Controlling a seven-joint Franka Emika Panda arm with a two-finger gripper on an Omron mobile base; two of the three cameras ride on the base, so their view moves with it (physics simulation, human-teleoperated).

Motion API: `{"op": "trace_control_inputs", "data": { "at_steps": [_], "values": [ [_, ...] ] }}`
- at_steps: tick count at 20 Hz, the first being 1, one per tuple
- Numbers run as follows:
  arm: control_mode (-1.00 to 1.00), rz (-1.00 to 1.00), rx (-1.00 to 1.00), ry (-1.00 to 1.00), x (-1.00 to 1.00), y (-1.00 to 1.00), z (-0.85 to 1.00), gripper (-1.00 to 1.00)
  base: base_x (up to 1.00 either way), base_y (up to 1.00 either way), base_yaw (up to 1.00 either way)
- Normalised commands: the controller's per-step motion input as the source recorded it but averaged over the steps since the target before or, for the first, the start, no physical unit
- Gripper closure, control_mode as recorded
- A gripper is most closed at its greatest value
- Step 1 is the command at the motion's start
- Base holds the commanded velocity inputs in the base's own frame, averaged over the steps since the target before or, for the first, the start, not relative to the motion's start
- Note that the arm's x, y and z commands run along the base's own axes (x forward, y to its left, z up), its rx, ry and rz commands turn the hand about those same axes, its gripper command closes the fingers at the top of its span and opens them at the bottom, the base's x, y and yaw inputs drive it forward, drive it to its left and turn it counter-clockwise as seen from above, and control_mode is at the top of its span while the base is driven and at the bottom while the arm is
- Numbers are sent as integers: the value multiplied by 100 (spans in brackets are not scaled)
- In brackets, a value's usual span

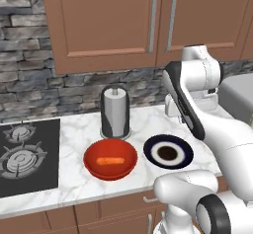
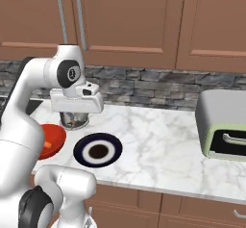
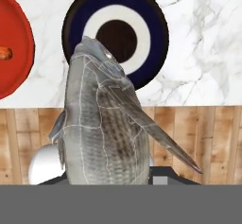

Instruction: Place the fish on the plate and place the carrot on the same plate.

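Note:
The fish (image 3: 101, 124), grey and scaly, stands large in the hand view, its head pointing at the plate (image 3: 151, 20). My gripper (image 2: 76, 110) is shut on the fish and holds it in the air, above the counter's front edge and just short of the plate. The fish hides the fingertips. The plate (image 1: 168, 152) (image 2: 98, 150) has a navy rim, a white ring and a dark centre, and nothing lies on it. The orange carrot (image 1: 110, 161) (image 3: 5, 54) lies inside the red bowl (image 1: 94, 171) to the plate's left.
A paper towel holder (image 1: 116, 112) stands behind the bowl. The black stove (image 1: 27, 154) takes up the left of the counter. A pale green toaster oven (image 2: 223, 126) sits at the far right. Bare marble (image 2: 158, 145) stretches between it and the plate.

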Motion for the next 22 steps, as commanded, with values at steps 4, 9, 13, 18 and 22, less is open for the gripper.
{"op": "trace_control_inputs", "data": {
  "at_steps": [4, 9, 13, 18, 22],
  "values": [
    [100, 0, 0, 0, 0, 0, 0, 100, 41, 0, 0],
    [-100, 0, 6, 0, 41, -2, -39, 100, 0, 0, 0],
    [-100, 0, 6, 0, 29, -18, -69, 100, 0, 0, 0],
    [-100, 0, 1, -2, 25, -16, -64, 100, 0, 0, 0],
    [-100, 0, 0, -3, 24, -27, -60, 100, 0, 0, 0]
  ]
}}
